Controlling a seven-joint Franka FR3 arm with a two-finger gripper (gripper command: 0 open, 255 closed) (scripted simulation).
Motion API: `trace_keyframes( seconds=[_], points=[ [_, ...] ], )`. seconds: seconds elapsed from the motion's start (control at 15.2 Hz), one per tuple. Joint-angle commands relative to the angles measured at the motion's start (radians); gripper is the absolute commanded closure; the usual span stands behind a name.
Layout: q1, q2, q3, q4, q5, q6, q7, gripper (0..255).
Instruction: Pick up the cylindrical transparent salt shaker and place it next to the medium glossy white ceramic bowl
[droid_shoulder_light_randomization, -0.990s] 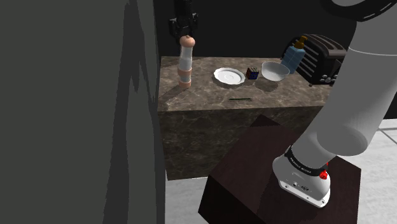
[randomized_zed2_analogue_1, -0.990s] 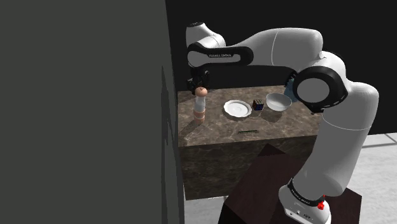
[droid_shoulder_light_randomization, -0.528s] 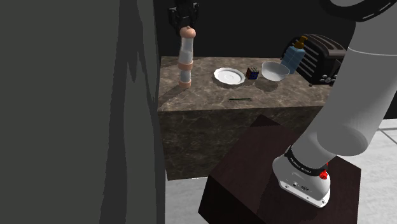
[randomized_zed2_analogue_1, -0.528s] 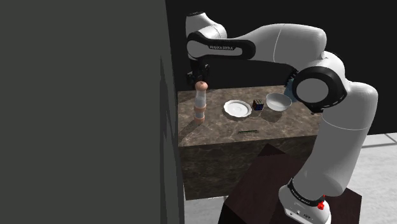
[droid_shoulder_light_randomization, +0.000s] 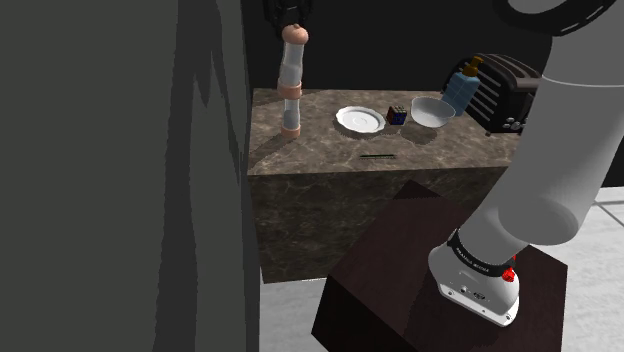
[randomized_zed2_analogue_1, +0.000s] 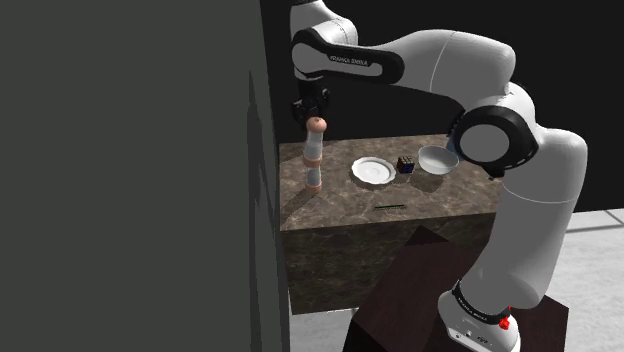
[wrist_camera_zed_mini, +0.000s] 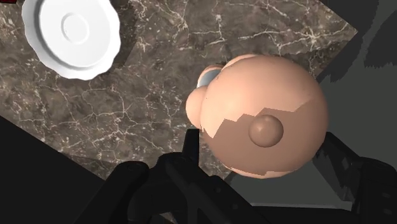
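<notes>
As the salt shaker (droid_shoulder_light_randomization: 291, 85) hangs beneath it, the claw (droid_shoulder_light_randomization: 291, 22) grips its cap.

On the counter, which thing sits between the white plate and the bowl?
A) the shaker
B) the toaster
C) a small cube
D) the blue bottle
C: in the shoulder view the cube sits in the gap between the plate and the bowl.
</notes>
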Motion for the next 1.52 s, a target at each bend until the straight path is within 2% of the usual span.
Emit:
trace_keyframes(
  seconds=[0.0, 0.66, 0.79, 0.99, 1.45],
  points=[
    [0.0, 0.015, -0.001, 0.056, 0.0, -0.041, -0.005, 255],
    [0.009, 0.108, -0.002, 0.333, -0.007, -0.224, -0.021, 255],
    [-0.021, 0.013, -0.01, 0.189, 0.002, -0.172, -0.05, 255],
    [-0.062, -0.098, -0.027, 0.028, 0.011, -0.118, -0.099, 255],
    [-0.14, -0.29, -0.087, -0.223, 0.021, -0.045, -0.23, 255]
  ],
)
